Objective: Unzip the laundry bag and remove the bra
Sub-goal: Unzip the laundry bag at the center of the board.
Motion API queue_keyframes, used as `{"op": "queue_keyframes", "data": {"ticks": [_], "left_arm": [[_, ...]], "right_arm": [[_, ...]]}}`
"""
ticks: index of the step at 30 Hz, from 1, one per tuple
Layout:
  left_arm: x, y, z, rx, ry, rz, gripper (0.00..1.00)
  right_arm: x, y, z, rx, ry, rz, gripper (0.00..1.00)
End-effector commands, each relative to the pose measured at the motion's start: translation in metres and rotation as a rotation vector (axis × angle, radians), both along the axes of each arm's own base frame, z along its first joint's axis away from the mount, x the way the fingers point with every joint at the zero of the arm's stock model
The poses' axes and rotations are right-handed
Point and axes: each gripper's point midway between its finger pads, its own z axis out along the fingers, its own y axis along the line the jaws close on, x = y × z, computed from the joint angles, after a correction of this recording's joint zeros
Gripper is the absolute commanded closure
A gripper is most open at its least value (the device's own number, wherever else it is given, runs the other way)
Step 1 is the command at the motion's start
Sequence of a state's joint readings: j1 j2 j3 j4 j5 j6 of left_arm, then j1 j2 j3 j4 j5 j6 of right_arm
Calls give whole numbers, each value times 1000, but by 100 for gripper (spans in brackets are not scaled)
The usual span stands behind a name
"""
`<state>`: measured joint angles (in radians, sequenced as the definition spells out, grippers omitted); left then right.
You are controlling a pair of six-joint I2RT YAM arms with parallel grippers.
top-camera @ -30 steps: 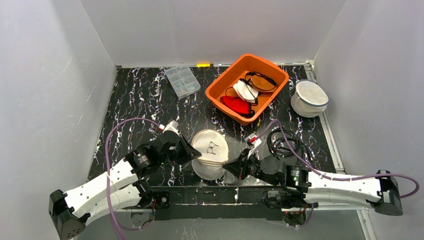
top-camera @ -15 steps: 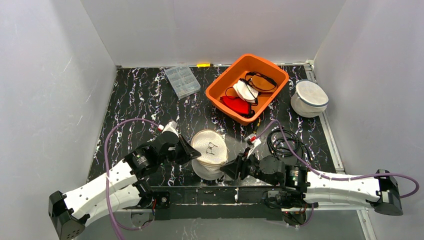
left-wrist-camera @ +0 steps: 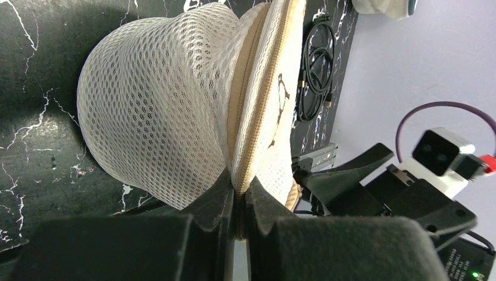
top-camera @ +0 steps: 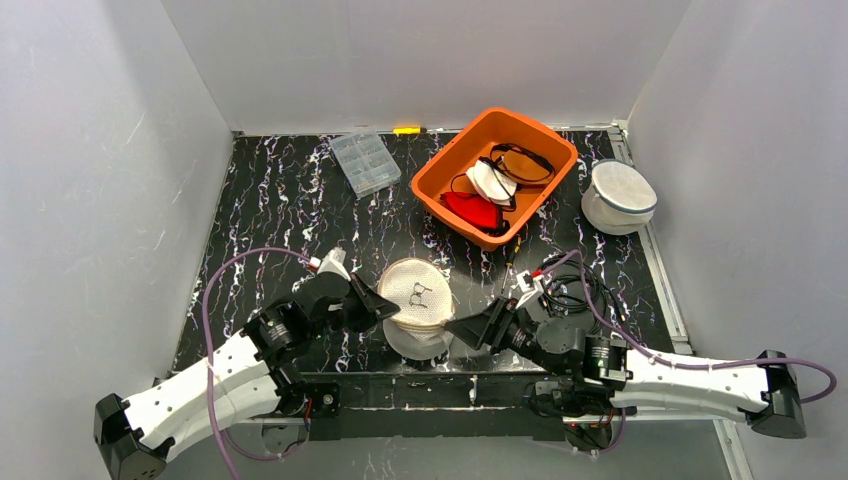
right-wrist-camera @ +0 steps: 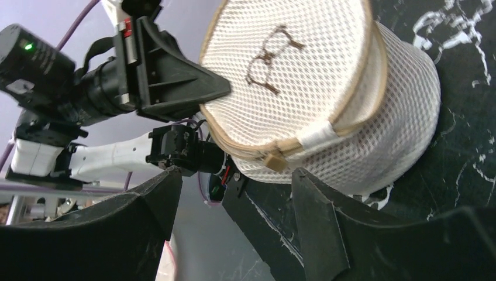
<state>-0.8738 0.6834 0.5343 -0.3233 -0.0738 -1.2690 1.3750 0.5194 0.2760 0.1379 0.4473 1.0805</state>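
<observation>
Black marbled counter (top-camera: 280,190), mesh laundry bag (top-camera: 418,300) at the front edge, middle.
Its zipper seam (left-wrist-camera: 248,129) is clenched by the left fingers (left-wrist-camera: 213,196); the right fingers (right-wrist-camera: 316,222) stand spread just beside it, grasping nothing.

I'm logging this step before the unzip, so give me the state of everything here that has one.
Laundry bag: standing upright, zip looks closed.
Zipper pull: ungripped, between the open right jaws.
Left gripper: jaws shut on the bag's zip seam.
Right gripper: jaws open, holding nothing.
Second bag: looks zipped shut.
Orange bin: open-topped, garments inside.
Clear box: lid looks closed.
</observation>
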Motion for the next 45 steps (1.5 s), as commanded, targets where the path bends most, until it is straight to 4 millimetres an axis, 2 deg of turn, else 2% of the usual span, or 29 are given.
{"op": "queue_keyframes", "data": {"ticks": [1,8,16,20,24,31,33,36,40,43,45], "left_arm": [[11,4,3,-44,-40,69,100],[14,3,11,-45,-66,69,100],[12,4,8,-45,-60,63,100],[10,2,6,-42,-55,51,100],[8,-2,4,-40,-50,35,100],[6,5,9,-34,-78,36,100],[5,12,10,-7,-89,40,88],[2,28,16,56,-125,45,58],[-2,65,20,196,-164,84,27],[-2,86,29,259,-213,115,16],[-1,92,36,278,-253,116,11]], "right_arm": [[11,5,7,115,110,-93,24],[15,27,6,117,171,-108,25],[25,38,1,102,189,-162,30],[27,48,4,85,170,-154,42],[26,57,2,62,162,-136,61],[27,54,12,2,71,-119,92],[27,52,18,-41,14,-102,99],[26,50,29,-139,-108,-48,99],[22,46,45,-258,-266,50,99],[17,47,59,-312,-368,129,99],[14,46,58,-364,-425,190,99]]}}
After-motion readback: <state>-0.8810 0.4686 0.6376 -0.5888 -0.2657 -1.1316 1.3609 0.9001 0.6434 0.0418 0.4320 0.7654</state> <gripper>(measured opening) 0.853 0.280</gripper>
